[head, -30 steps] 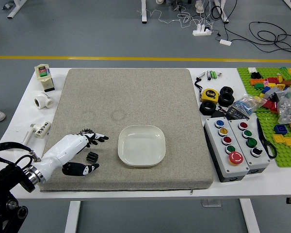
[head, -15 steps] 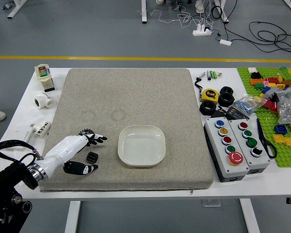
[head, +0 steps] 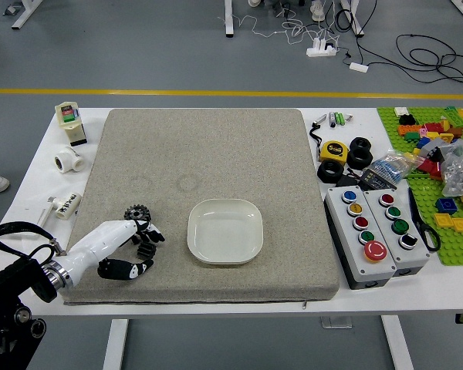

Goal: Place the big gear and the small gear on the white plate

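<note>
Two gears at the robot's left hand [head: 112, 238], both lying apart from the white plate [head: 225, 231].
The hand reached in from the left over the grey mat [head: 224, 154] and met the small gear [head: 146, 251]; whether it had closed on this gear or merely touched it could not be told. The big gear [head: 137, 210] lay just beyond the small one, against the far side of the hand. The plate sat flat on the mat, to the right of both gears. To the right of the mat, on the white table [head: 447, 290], stood two button boxes [head: 374, 271], with a yellow tape measure [head: 334, 150] beyond them and a green building plate [head: 457, 253] at the far right.
</note>
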You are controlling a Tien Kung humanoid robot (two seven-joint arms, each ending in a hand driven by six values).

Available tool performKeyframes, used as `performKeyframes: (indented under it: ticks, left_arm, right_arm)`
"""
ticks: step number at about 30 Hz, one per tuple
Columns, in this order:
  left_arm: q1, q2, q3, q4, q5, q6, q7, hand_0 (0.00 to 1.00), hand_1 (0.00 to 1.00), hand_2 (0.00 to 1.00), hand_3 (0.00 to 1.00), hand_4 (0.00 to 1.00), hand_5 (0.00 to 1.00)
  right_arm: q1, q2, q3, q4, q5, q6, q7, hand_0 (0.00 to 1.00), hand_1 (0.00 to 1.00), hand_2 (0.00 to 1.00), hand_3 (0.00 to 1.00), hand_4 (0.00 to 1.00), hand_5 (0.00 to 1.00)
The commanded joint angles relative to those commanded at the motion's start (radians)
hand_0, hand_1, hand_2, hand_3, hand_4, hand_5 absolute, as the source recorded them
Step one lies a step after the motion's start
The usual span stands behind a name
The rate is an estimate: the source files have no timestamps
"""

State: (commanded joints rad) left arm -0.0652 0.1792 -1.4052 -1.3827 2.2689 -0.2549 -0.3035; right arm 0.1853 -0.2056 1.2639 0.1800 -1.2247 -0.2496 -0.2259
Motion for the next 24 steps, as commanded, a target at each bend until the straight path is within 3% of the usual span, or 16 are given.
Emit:
performKeyframes:
  ticks: [3, 4, 9, 10, 24]
  left_arm:
    - [0.001, 0.002, 0.000, -0.002, 0.000, 0.001, 0.007, 0.406, 0.544, 0.574, 0.591, 0.116, 0.002]
    - [0.001, 0.002, 0.000, -0.002, 0.000, 0.001, 0.007, 0.369, 0.484, 0.531, 0.577, 0.002, 0.002]
    - [0.003, 0.003, 0.004, -0.005, 0.000, -0.002, 0.011, 0.369, 0.484, 0.531, 0.577, 0.002, 0.002]
    - [0.004, 0.004, 0.005, -0.006, 0.000, -0.003, 0.011, 0.316, 0.436, 0.479, 0.488, 0.002, 0.002]
    - [-0.004, 0.003, 0.016, -0.033, 0.000, 0.015, 0.011, 0.312, 0.425, 0.468, 0.485, 0.002, 0.002]
  right_arm:
    - [-0.001, 0.001, 0.001, 0.000, -0.002, 0.000, 0.000, 0.659, 0.674, 0.744, 0.555, 0.755, 0.609]
    - [-0.002, 0.001, 0.001, 0.000, -0.002, 0.000, -0.001, 0.659, 0.674, 0.744, 0.555, 0.756, 0.609]
    - [-0.005, 0.002, 0.003, 0.000, -0.004, 0.000, -0.001, 0.659, 0.674, 0.744, 0.555, 0.756, 0.609]
    - [-0.005, 0.002, 0.003, 0.000, -0.004, 0.001, -0.001, 0.660, 0.675, 0.744, 0.555, 0.757, 0.610]
    - [-0.012, 0.004, -0.001, 0.000, -0.007, 0.001, -0.003, 0.660, 0.675, 0.744, 0.555, 0.757, 0.610]
